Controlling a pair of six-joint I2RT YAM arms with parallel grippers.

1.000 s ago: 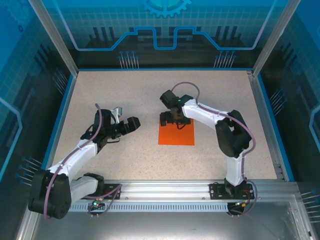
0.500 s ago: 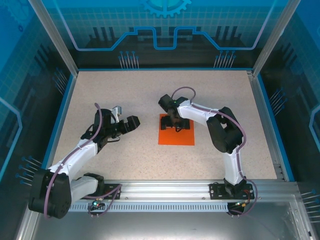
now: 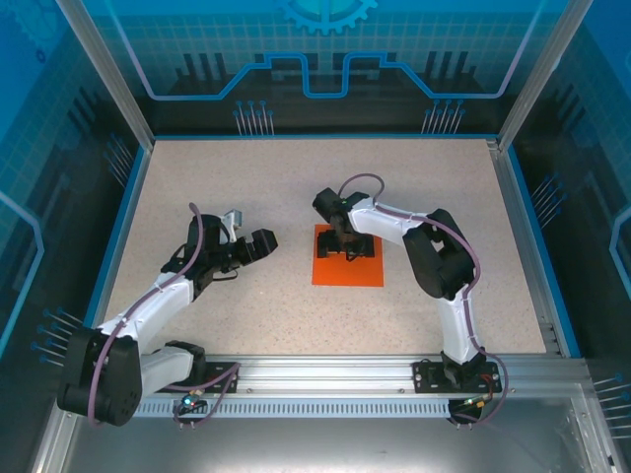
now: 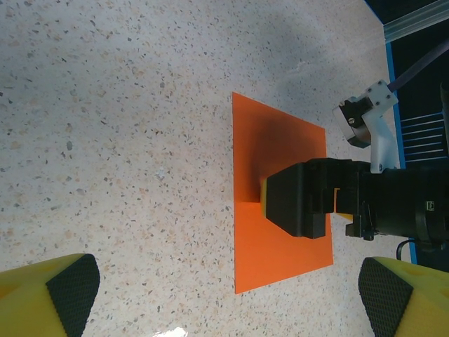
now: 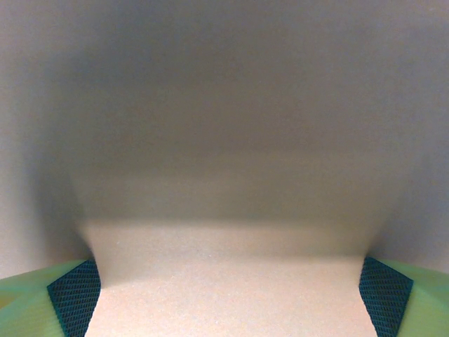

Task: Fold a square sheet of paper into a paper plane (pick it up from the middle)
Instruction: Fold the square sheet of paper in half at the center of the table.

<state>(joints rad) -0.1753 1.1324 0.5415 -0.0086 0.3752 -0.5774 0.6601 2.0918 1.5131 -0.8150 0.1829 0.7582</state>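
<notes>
The square sheet of paper [image 3: 347,273] [image 4: 277,263] is seen lying flat at the middle of the table [image 3: 197,177]. The right gripper [image 3: 345,246] [image 4: 295,200] [image 5: 228,302], jaws spread wide and nothing grasped, is poised low over the sheet's far half from a sharply folded arm. The left gripper [image 3: 258,244] [image 4: 228,295], likewise released, is held left of the sheet, aimed toward it from a bent arm.

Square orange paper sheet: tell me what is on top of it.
The right arm's black two-finger gripper, jaws open, sits over the far half of the bright orange square sheet of paper. Paper beneath it is hidden; contact cannot be told.
</notes>
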